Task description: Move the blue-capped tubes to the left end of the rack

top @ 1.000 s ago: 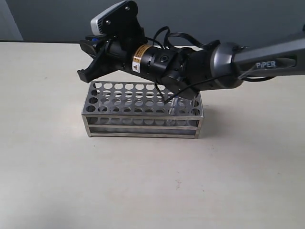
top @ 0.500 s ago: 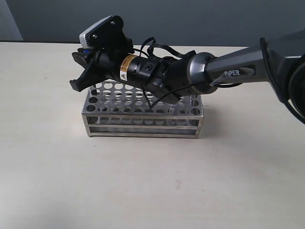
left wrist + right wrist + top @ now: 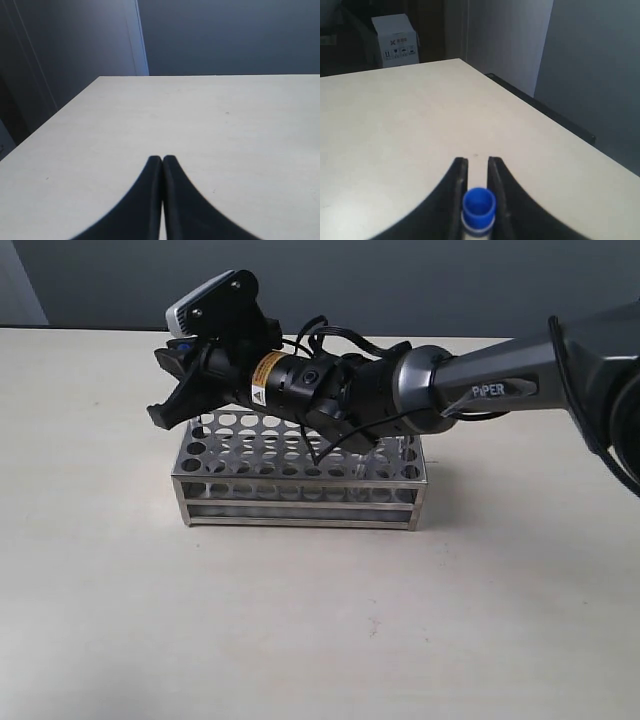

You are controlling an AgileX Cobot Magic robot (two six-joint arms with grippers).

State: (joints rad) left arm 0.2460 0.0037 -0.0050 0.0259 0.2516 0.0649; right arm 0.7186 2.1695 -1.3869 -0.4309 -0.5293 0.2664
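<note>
blue-capped tube [image 3: 479, 204] sits clamped by its cap end between the jaws of the right gripper [image 3: 160, 388]. the arm reaches across from the right and holds it above the left end of the rack [image 3: 300, 492]. the left gripper [image 3: 161, 159] has its jaws pressed together on nothing, above the pale table [image 3: 225, 125].

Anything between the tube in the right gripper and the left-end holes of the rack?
Nothing visible. The right gripper, shut on a blue-capped tube, hangs above the left end of the rack, where the holes look empty. The tube's lower end is hidden.
</note>
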